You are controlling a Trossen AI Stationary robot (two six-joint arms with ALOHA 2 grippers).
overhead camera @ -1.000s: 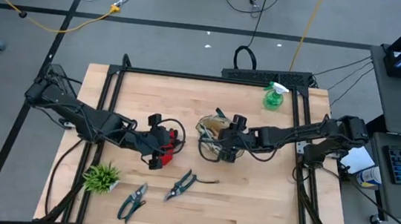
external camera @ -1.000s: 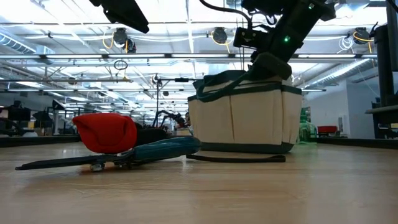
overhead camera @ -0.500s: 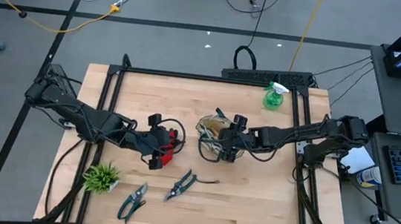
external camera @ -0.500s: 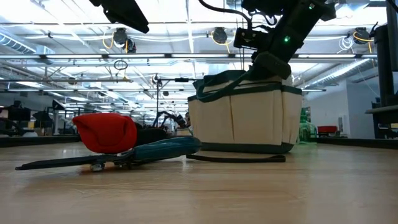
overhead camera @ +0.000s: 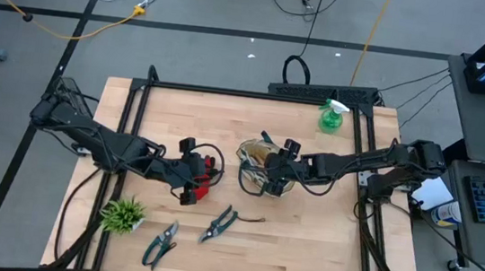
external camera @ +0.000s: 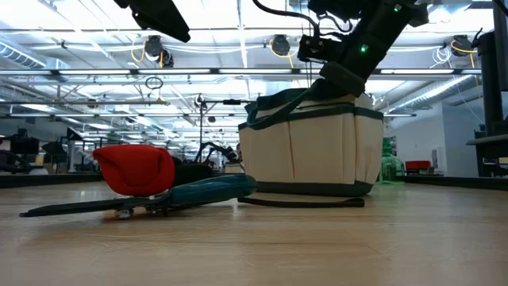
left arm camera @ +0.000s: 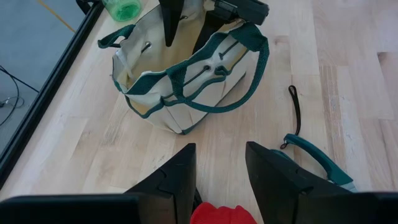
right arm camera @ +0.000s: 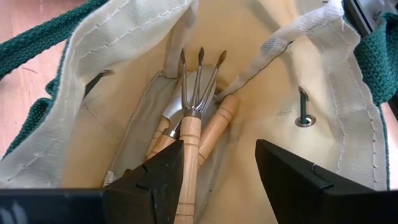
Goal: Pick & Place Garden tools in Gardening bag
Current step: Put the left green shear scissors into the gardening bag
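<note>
The cream gardening bag [overhead camera: 253,159] with green trim stands on its base at the table's middle [external camera: 309,151]. My right gripper [overhead camera: 276,177] is open over the bag's mouth [right arm camera: 217,180]. A wooden-handled hand rake [right arm camera: 198,93] and other wooden-handled tools lie inside the bag. My left gripper [overhead camera: 192,183] is open above the red glove [external camera: 135,168], which lies on the table to the bag's left [left arm camera: 221,214]. Teal-handled pruning shears [overhead camera: 218,225] lie nearer the front, and a second pair of shears [overhead camera: 159,244] lies to their left. The green spray bottle [overhead camera: 330,116] stands at the far right. My right gripper stands at the bag's top rim [external camera: 317,95], fingers pointing down into the opening. I cannot tell whether it touches the rim. The rake's handle [right arm camera: 189,155] runs beside one finger, and I cannot tell whether they touch.
A spiky green plant tuft [overhead camera: 123,215] stands near the front left. A dark frame [overhead camera: 256,93] runs round the table's edges. The bag's green looped handles [left arm camera: 211,93] droop over its sides. Bare wood shows at the front right.
My right gripper has stayed still at the bag's mouth. The bag's rim under it has come up and its wall stands straighter.
</note>
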